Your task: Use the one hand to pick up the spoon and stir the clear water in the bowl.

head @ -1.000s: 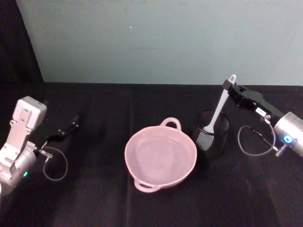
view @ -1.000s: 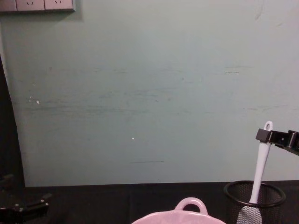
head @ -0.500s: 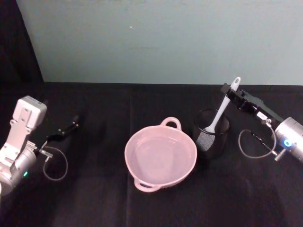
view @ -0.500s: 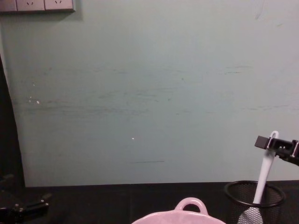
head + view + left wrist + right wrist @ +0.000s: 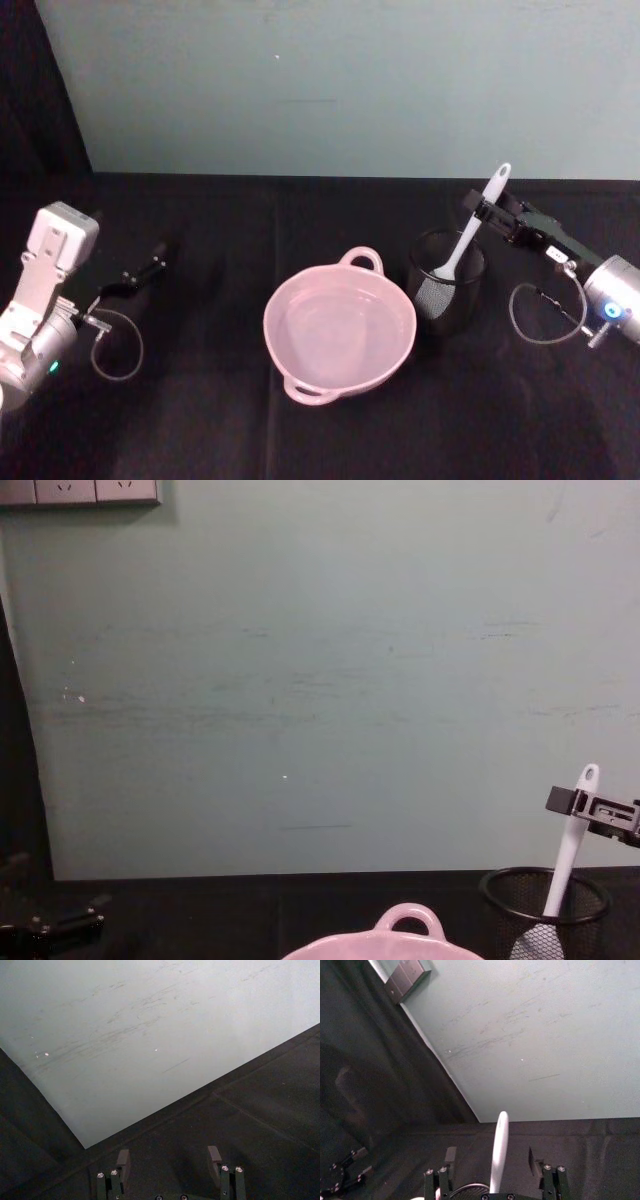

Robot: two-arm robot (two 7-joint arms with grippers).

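Note:
The white spoon [image 5: 468, 232] leans in a black wire-mesh cup [image 5: 447, 292], blade down inside and handle slanting up to the right. My right gripper [image 5: 484, 213] is open around the upper handle. In the right wrist view the spoon [image 5: 498, 1150] stands between its two spread fingers [image 5: 451, 1155], touching neither. From the chest, the right gripper [image 5: 577, 802] sits just below the spoon's eyelet. Left of the cup stands the pale pink bowl [image 5: 268, 330], holding clear water. My left gripper [image 5: 140, 272] rests open and empty at the far left.
The table is covered in black cloth, with a pale green wall close behind it. The mesh cup [image 5: 545, 918] stands right next to the bowl's loop handle [image 5: 408, 917]. Grey cable loops hang by both wrists. Wall sockets [image 5: 80, 490] sit high on the left.
My right gripper has sunk and drawn back to the right, sliding lower on the handle. The spoon has dropped deeper into the mesh cup and tilted further right. The left arm has not moved.

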